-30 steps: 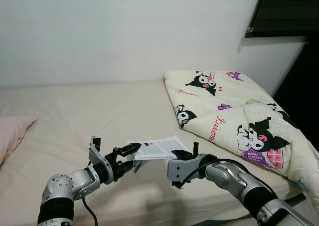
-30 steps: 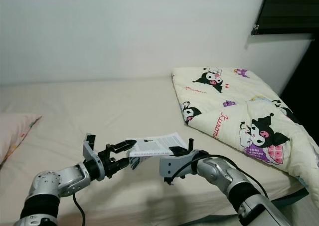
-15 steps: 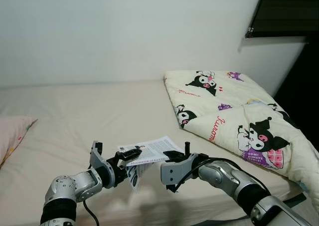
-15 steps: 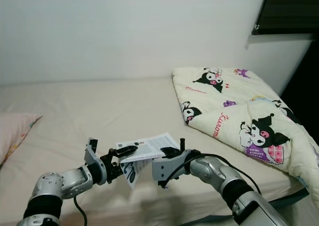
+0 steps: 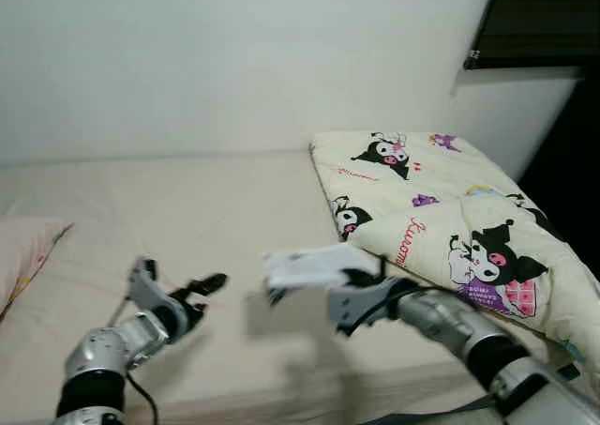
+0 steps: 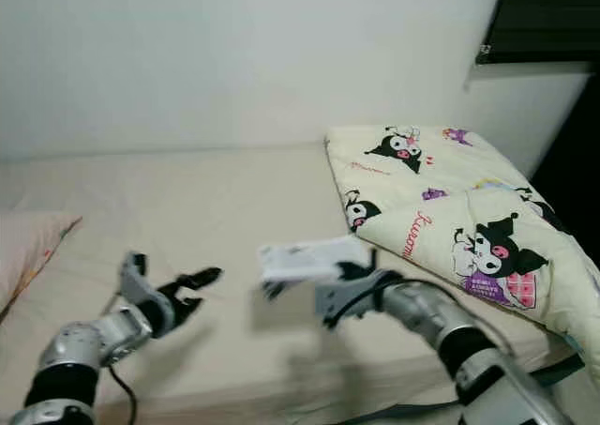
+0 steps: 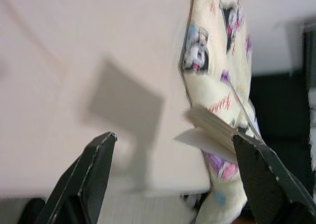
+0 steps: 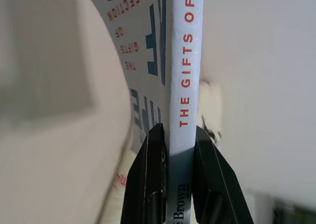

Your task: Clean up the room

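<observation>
So the right end effector (image 8: 169, 177) was pinched tight on a thin white paperback book (image 5: 307, 266), holding it by the spine up off the beige bed (image 5: 216, 219), just beside the folded cream comforter with black cartoon characters (image 5: 441, 228). The spine read "THE GIFTS OF" in red, with "Brown" lower down between the fingers; the cover lettering looked like "IMPERFECTION", though it was partly cut off. The left end effector (image 5: 201, 292) hung spread wide with nothing in it, well apart from the book. A pink pillow (image 5: 21, 256) sat at the bed's left edge.
</observation>
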Tool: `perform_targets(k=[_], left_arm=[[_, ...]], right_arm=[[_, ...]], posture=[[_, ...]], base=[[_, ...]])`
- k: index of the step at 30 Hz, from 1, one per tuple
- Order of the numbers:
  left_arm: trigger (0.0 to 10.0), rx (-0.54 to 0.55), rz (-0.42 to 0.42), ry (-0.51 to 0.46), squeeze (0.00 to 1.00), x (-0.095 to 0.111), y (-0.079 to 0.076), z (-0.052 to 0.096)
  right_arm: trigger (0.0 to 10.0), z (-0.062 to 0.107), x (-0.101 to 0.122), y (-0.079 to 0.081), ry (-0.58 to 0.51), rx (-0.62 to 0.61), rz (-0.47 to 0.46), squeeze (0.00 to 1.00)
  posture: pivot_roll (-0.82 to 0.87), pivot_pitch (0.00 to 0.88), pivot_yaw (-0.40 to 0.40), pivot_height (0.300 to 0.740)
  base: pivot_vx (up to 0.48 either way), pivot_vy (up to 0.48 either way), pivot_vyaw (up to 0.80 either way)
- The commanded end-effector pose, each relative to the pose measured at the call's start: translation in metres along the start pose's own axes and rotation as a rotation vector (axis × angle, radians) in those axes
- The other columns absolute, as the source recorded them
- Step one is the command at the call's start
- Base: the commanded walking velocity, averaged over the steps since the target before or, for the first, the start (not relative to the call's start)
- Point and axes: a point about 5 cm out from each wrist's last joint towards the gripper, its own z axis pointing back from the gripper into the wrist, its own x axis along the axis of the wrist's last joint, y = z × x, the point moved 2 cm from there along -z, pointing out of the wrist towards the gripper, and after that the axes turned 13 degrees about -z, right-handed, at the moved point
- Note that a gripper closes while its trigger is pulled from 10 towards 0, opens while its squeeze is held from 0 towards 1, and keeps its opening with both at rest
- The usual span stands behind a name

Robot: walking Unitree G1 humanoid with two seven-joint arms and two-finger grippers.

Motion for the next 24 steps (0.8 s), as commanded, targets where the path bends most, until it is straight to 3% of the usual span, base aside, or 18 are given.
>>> perform_targets(k=[1, 6, 8, 12, 15, 18, 24], left_arm=[[10.0, -0.02, 0.079, 0.001, 0.0, 0.005, -0.001, 0.001], [10.0, -0.069, 0.111, 0.075, 0.0, -0.006, -0.01, 0.0], [10.0, -0.134, 0.138, 0.16, 0.0, -0.028, -0.027, -0.005], [10.0, -0.188, 0.184, 0.187, 0.0, -0.037, -0.04, -0.009], [10.0, -0.266, 0.218, 0.222, 0.0, -0.045, -0.062, -0.011], [10.0, -0.268, 0.226, 0.233, 0.0, -0.048, -0.069, -0.014], [10.0, -0.239, 0.245, 0.202, 0.0, -0.044, -0.068, -0.016]], right_arm=[[10.0, -0.001, 0.0, -0.012, 0.011, -0.06, -0.004, 0.0], [10.0, -0.002, -0.001, -0.019, 0.026, -0.106, -0.004, 0.0], [10.0, -0.008, 0.009, -0.021, 0.003, -0.138, 0.011, 0.0], [10.0, -0.012, 0.016, -0.018, -0.016, -0.137, 0.028, 0.0], [10.0, -0.017, 0.025, -0.012, -0.041, -0.124, 0.037, 0.0], [10.0, -0.02, 0.032, -0.008, -0.062, -0.11, 0.044, 0.0], [10.0, -0.023, 0.038, -0.002, -0.083, -0.089, 0.053, 0.0]], posture=[[0.01, 0.01, -0.039, 0.73], [0.01, 0.009, -0.041, 0.73], [0.01, 0.011, -0.042, 0.73], [0.01, 0.011, -0.044, 0.73], [0.02, 0.013, -0.049, 0.73], [0.02, 0.013, -0.052, 0.73], [0.02, 0.012, -0.053, 0.73]], base=[[0.0, 0.0, 0.0], [0.0, 0.0, 0.0], [0.0, 0.0, 0.0], [0.0, 0.0, 0.0], [0.0, 0.0, 0.0], [0.0, 0.0, 0.0], [0.0, 0.0, 0.0]])
